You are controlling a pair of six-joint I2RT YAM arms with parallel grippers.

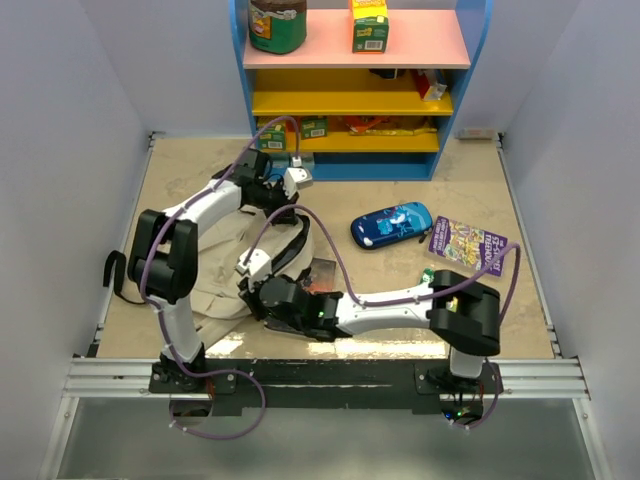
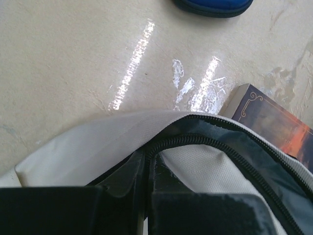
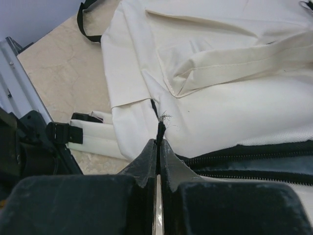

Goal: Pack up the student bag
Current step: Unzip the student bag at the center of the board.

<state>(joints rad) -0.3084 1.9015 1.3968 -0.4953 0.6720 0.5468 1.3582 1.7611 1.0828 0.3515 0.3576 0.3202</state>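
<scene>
Item: student bag (image 1: 225,270), flat on the surface (image 1: 520,300), at 8 o'clock of the pencil case (image 1: 391,224). The left gripper (image 2: 146,169) pinches its zipper rim; the right gripper (image 3: 159,147) pinches its black zipper cord. Step, as judged: opening the mouth. The next move calls for drawing the edges apart to admit the book (image 2: 274,117) at its 3 o'clock.

The left arm (image 1: 165,262) is raised from its base to a bent elbow. Its forearm is stretched toward the right, with the wrist turned downward. The left gripper (image 1: 280,203) is seen closed, its 2 fingers (image 2: 122,181) pressed together on the zippered rim of the student bag (image 2: 83,154). The right arm (image 1: 462,312) is folded at the elbow, and its forearm is laid low and reached across to the left. The right gripper (image 1: 256,298) is likewise clamped, the bag's black zipper cord being pinched between its 2 fingers (image 3: 146,159).
</scene>
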